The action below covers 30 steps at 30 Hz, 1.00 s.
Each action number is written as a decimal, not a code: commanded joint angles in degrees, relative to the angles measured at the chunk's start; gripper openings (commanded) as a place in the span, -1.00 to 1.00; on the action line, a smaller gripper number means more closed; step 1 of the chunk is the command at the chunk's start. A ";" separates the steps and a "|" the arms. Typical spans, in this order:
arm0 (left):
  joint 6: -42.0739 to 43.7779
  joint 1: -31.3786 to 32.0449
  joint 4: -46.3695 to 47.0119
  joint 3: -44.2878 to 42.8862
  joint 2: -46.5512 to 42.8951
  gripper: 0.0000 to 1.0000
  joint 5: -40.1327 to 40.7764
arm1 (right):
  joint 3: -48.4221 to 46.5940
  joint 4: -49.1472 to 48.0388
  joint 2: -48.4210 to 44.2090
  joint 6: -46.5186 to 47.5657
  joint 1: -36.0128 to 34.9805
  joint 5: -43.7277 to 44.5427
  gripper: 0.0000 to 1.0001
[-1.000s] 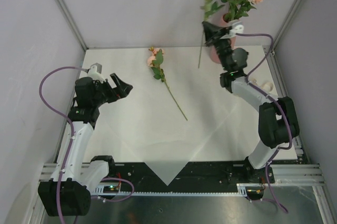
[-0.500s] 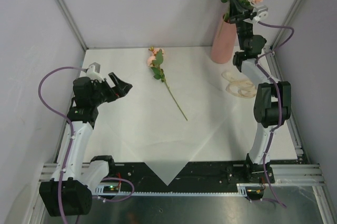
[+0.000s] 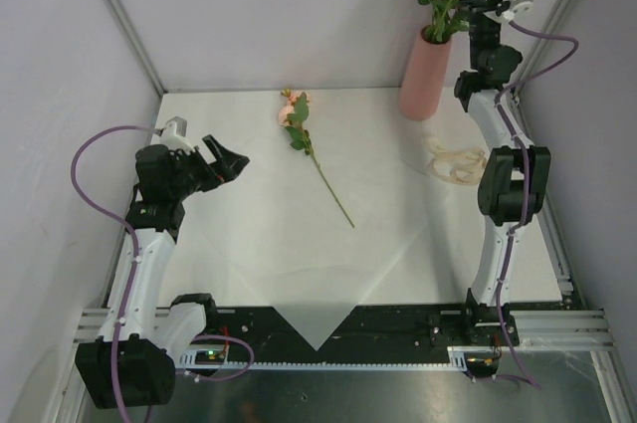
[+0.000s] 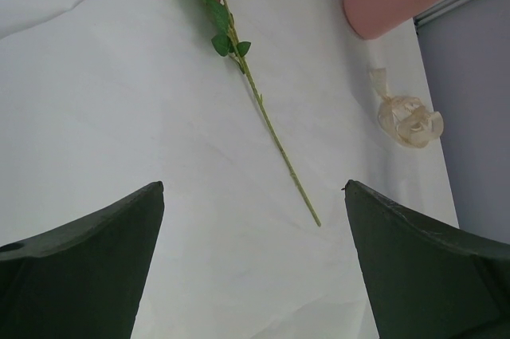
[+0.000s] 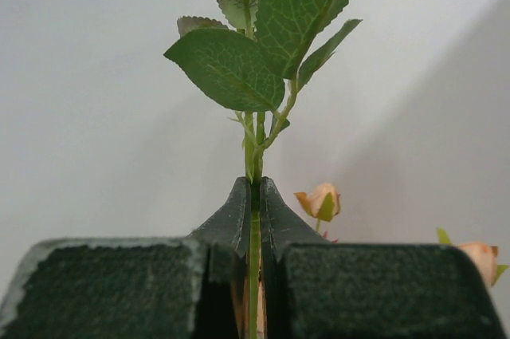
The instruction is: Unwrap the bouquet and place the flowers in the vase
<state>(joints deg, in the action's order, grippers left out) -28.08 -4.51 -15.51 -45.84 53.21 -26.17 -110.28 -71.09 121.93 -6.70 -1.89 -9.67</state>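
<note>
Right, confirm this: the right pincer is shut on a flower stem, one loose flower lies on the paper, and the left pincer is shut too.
The left pincer is open, not shut: the left wrist view shows its fingers wide apart, nothing between. The rest stands: the right pincer is shut on a flower stem, and one loose flower lies on the paper.

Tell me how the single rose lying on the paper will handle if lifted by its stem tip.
Probably light: the single rose has a thin stem. Likely head-heavy, since blooms and leaves cluster at one end, so it may droop. Leaves should stop it rolling.
</note>
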 commanded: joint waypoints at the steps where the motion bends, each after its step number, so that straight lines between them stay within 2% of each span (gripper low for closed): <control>1: -0.54 -0.61 2.21 0.14 -0.15 0.99 -1.53 | -6.18 1.74 2.93 2.38 1.09 2.14 -1.00; 7: -0.61 -0.74 2.26 0.14 0.03 0.99 -1.47 | -11.31 4.97 7.62 4.21 1.36 0.86 -1.00; 10: -0.64 -0.80 2.32 0.19 0.09 0.99 -1.51 | -10.42 4.95 8.46 4.35 1.27 0.01 -1.00; 17: -0.64 -0.96 2.40 0.22 0.23 0.99 -1.61 | 1.56 -0.06 6.73 4.15 0.06 1.48 -1.00; 21: -0.73 -0.94 2.44 0.23 0.16 0.99 -1.85 | 9.01 -1.03 3.95 4.71 -1.08 5.24 -0.92; 24: -0.75 -1.13 2.60 0.27 -0.18 0.99 -1.98 | 14.88 -0.50 0.96 6.26 -2.08 7.85 -0.77; 30: -0.99 -1.33 2.78 0.32 0.07 0.99 -2.50 | 24.69 2.44 -6.24 10.23 -4.54 13.98 -0.24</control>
<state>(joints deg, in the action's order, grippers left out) -28.51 -5.13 -14.66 -45.76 53.47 -26.94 -89.17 -67.02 125.49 -0.86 -4.73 -1.80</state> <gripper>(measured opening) 0.996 0.308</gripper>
